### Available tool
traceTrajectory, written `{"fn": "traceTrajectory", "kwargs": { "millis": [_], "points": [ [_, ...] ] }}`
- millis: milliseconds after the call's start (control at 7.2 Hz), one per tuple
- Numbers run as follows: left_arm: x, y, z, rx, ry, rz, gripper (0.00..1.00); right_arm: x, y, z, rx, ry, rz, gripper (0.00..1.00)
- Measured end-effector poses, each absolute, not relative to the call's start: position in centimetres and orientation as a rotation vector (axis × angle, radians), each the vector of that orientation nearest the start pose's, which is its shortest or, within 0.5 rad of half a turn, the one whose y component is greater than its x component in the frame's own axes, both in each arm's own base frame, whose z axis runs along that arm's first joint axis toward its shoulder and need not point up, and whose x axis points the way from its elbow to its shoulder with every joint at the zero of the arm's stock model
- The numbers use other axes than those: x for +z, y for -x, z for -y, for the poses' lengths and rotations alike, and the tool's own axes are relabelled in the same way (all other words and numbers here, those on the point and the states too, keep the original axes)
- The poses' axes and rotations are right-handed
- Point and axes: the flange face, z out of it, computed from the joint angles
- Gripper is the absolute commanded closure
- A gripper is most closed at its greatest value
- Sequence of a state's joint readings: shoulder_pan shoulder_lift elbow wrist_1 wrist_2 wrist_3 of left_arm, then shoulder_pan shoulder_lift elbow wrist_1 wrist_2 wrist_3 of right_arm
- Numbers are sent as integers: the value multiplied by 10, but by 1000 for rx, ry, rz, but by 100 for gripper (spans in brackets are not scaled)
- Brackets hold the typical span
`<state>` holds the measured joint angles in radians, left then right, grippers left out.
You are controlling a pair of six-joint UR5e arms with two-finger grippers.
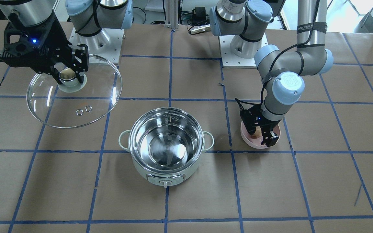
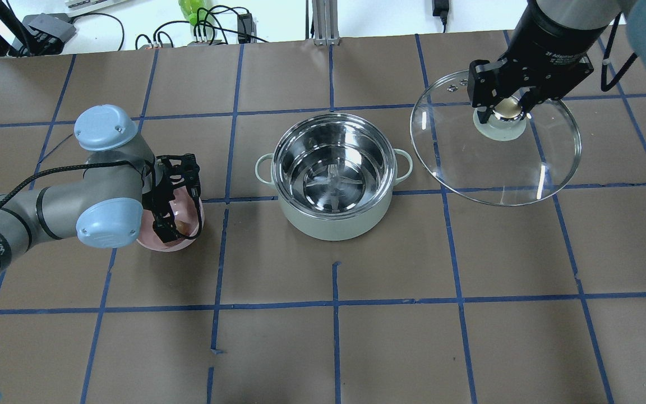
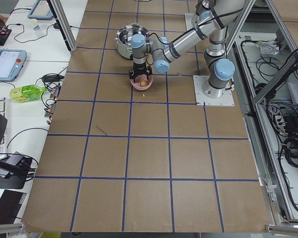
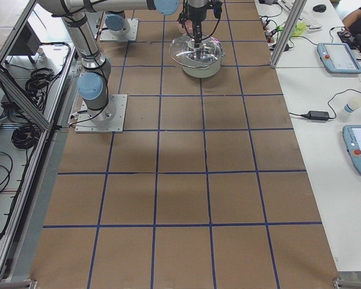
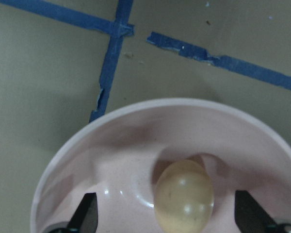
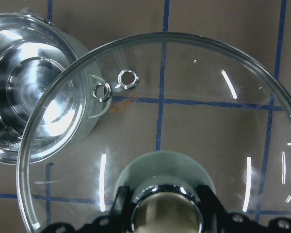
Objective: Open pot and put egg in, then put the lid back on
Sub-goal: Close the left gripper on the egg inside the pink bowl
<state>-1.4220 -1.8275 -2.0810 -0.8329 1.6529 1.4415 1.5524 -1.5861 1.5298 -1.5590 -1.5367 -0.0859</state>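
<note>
The mint-green pot (image 1: 141, 171) stands open at the table's middle, and its steel inside is empty; it also shows in the overhead view (image 2: 328, 227). My right gripper (image 1: 68, 76) is shut on the knob of the glass lid (image 1: 76, 106) and holds it in the air beside the pot, apart from it (image 2: 497, 165). The tan egg (image 5: 184, 196) lies in a pink bowl (image 5: 111, 145). My left gripper (image 1: 261, 134) is down in the bowl, open, with a finger (image 5: 87, 218) on each side of the egg and a gap between each and the egg.
The pink bowl (image 2: 191, 205) sits about one tile from the pot, on my left. Brown paper with blue tape lines (image 2: 334, 306) covers the table. The two arm bases (image 1: 96, 42) stand at the robot side.
</note>
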Motion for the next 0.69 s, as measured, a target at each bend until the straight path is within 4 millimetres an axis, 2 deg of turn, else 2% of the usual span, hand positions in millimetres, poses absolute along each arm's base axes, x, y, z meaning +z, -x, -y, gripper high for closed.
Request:
{"fn": "traceTrajectory", "kwargs": {
  "millis": [694],
  "points": [
    [197, 51, 501, 135, -1875, -2473, 5, 515, -127, 492, -73, 104, -3106, 84]
  ]
}}
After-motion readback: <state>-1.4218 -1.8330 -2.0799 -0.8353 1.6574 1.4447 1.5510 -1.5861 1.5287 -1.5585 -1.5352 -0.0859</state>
